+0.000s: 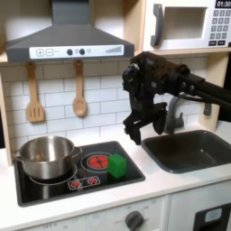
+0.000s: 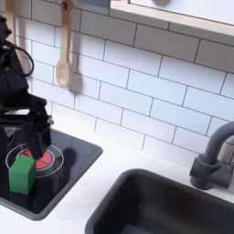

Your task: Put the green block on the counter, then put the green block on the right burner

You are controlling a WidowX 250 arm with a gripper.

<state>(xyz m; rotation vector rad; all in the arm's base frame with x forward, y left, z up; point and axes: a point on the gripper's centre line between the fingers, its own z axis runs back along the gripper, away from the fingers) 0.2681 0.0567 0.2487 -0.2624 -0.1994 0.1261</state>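
You see the smooth pale cream counter [image 1: 171, 185] of the toy kitchen running across the front of both exterior views, with the glossy black hob panel [image 1: 126, 176] set into it. Take the hob panel as your landmark. To the first exterior view's right of the hob panel lies the dark grey sink basin [image 1: 194, 149], with a grey curved tap [image 2: 212, 155] behind it. The black robot arm [image 1: 194, 86] reaches in from the first exterior view's right, and its gripper [image 1: 143, 128] hangs above the hob panel's right edge, clear of the surface. Its fingers are apart. On the hob panel's left half stands a shiny steel pot [image 1: 45, 155]. The burner of red concentric rings [image 1: 97, 161] occupies the right half. The small bright green cube [image 1: 117, 166] rests on that burner's right edge, well below the gripper and apart from it.
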